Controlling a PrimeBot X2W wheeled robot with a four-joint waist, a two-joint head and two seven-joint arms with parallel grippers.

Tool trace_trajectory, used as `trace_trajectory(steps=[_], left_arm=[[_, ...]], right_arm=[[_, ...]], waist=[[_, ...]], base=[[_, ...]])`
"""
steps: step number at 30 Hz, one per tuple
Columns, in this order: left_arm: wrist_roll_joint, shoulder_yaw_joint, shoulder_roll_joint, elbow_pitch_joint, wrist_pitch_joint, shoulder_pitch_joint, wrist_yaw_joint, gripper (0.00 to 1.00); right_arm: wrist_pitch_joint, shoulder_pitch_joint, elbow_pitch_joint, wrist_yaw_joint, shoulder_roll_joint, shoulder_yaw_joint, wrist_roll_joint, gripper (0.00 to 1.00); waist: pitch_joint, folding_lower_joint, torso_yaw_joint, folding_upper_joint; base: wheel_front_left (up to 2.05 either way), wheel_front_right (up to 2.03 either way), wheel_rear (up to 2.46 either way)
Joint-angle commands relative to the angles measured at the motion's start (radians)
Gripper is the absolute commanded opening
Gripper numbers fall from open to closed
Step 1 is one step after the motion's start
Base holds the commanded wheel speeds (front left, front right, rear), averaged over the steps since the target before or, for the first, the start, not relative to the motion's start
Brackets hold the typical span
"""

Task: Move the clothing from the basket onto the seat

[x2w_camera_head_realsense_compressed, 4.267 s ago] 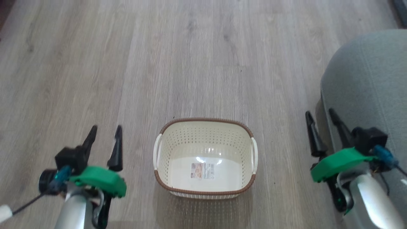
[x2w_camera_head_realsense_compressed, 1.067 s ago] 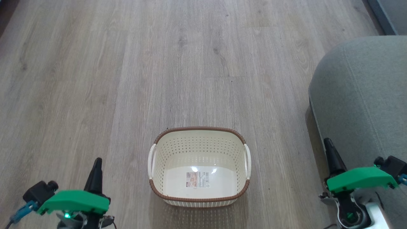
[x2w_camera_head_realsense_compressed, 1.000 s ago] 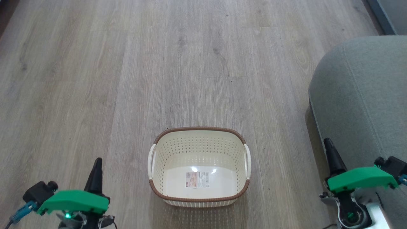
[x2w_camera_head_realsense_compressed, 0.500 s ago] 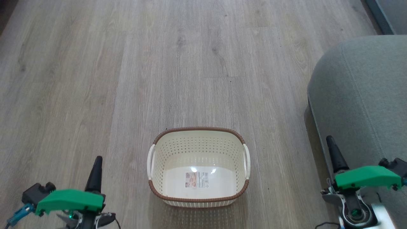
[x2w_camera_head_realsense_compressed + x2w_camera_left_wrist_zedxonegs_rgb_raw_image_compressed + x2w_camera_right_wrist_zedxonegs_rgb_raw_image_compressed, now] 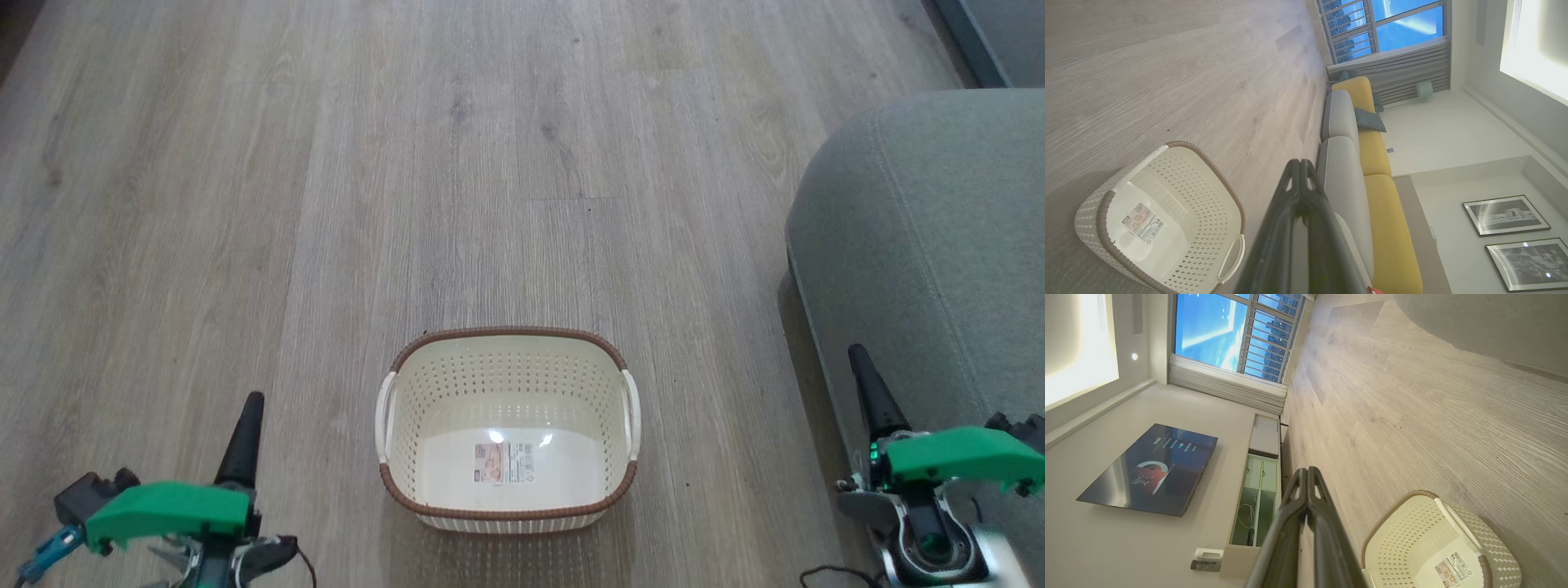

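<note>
The cream basket with its brown rim stands on the floor at the lower centre, holding nothing but the paper label on its floor. It also appears in both wrist views, as the basket and the basket. The grey-green seat rises at the right. A small corner of red clothing lies on the seat at the bottom edge of the left wrist view. My left gripper is shut and empty, left of the basket. My right gripper is shut and empty, against the seat's front.
Pale wood floor stretches ahead of the basket. The sofa has yellow back cushions and a grey-blue pillow. A wall television and a low cabinet stand across the room, with a window beyond.
Both grippers, open and higher in the view four seconds ago, are now shut and low. Over the last second the right gripper drifted a little right and the view shifted slightly.
</note>
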Motion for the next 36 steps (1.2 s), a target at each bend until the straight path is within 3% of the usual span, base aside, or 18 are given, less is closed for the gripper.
trace_trajectory(steps=[1,26,36], left_arm=[[-0.033,0.033,0.011,-0.040,0.009,-0.055,-0.008,0.00],[-0.307,0.044,0.013,-0.063,0.079,-0.062,-0.010,0.00],[-0.307,0.044,0.013,-0.063,0.079,-0.062,-0.010,0.00]], right_arm=[[0.012,-0.023,-0.043,0.000,0.003,0.011,0.031,0.00],[0.081,-0.016,-0.082,0.000,0.016,-0.028,0.283,0.00],[0.081,-0.016,-0.082,0.000,0.016,-0.028,0.283,0.00]], waist=[[0.000,0.0000,0.000,0.0000],[-0.002,0.0000,-0.009,0.0000],[-0.002,0.0000,-0.009,0.0000]], base=[[0.00,0.00,0.00],[0.00,0.00,0.00],[0.00,0.00,0.00]])
